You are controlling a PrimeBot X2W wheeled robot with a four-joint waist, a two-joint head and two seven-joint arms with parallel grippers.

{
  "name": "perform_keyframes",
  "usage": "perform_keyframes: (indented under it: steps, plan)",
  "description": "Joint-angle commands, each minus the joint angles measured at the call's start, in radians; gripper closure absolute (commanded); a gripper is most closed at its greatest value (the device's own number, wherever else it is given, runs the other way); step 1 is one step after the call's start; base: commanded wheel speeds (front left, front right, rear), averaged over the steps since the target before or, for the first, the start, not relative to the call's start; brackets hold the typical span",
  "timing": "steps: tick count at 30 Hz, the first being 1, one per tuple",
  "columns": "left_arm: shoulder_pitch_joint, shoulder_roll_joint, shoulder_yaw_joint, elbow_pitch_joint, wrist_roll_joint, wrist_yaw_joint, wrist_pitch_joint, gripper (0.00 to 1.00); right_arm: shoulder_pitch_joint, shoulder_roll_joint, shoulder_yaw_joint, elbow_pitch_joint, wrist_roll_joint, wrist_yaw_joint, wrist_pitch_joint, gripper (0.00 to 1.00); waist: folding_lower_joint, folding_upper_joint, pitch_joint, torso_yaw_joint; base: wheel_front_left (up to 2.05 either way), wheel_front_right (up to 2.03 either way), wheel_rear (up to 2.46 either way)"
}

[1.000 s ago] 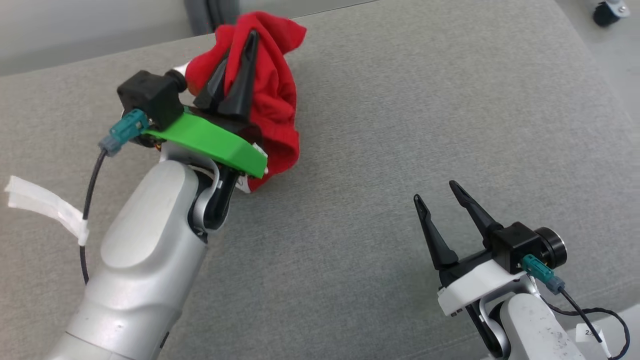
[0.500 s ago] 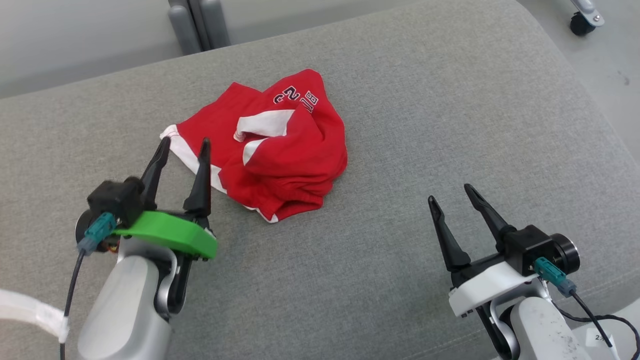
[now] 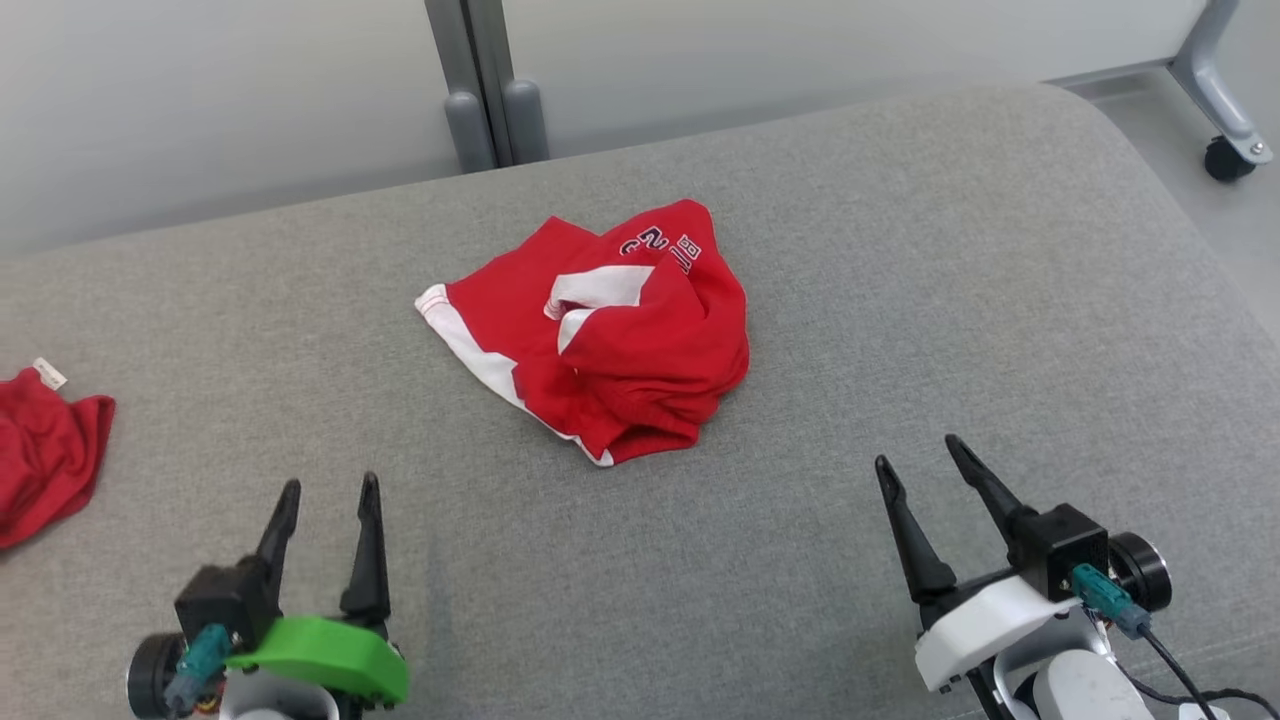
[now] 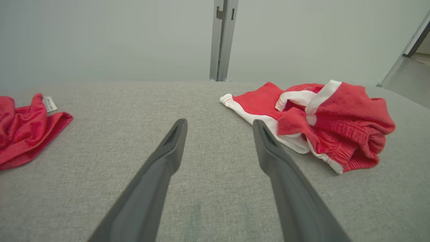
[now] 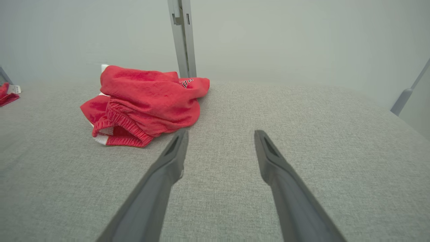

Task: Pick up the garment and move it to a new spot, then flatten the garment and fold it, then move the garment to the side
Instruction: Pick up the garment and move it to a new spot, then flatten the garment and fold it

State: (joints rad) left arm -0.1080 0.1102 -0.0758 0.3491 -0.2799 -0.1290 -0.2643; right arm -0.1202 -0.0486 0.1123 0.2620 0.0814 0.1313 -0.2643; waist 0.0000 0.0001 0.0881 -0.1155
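Observation:
A crumpled red garment [image 3: 610, 330] with white stripes and dark lettering lies in a heap near the middle of the grey cushion [image 3: 900, 300]. It also shows to the upper right in the left wrist view, garment [image 4: 319, 117], and to the upper left in the right wrist view, garment [image 5: 147, 104]. My left gripper [image 3: 330, 490] stands open at the lower left, well short of the heap, with nothing between its fingers. My right gripper [image 3: 920, 452] stands open at the lower right, also apart from it and holding nothing.
A second red cloth [image 3: 45, 450] with a white tag lies at the cushion's left edge, also seen as a cloth [image 4: 27, 124] in the left wrist view. A grey post [image 3: 485, 85] stands behind the cushion. A caster wheel [image 3: 1225, 155] sits on the floor at the far right.
My left gripper let go of the garment, which dropped onto the cushion, then drew back toward the front left. The head camera shifted; the right gripper kept its pose.

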Motion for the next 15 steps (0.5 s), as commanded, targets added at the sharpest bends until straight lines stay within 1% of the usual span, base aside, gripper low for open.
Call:
perform_keyframes:
  steps: [1, 8, 12, 15]
  plan:
    - [0.036, -0.008, 0.013, -0.009, 0.020, -0.003, 0.000, 0.00, 0.027, -0.004, -0.004, 0.007, -0.004, -0.001, 0.000, 0.00, 0.0000, -0.0001, -0.045, 0.031, 0.00, 0.00, 0.00]
    - [0.135, -0.045, 0.039, -0.041, 0.062, -0.003, 0.000, 0.00, 0.071, -0.004, -0.014, 0.020, -0.016, -0.001, 0.000, 0.00, 0.0000, -0.0001, -0.071, 0.067, 0.00, 0.00, 0.00]
    - [0.153, -0.051, 0.025, -0.047, 0.062, -0.003, 0.000, 0.00, 0.072, -0.004, -0.011, 0.021, -0.024, -0.001, 0.000, 0.00, 0.0000, -0.0001, -0.065, 0.092, 0.00, 0.00, 0.00]
    - [0.138, -0.053, 0.026, -0.064, 0.070, -0.003, 0.000, 0.00, 0.053, -0.004, 0.002, 0.020, -0.021, -0.001, 0.000, 0.00, 0.0000, -0.0001, -0.044, 0.118, 0.00, 0.00, 0.00]
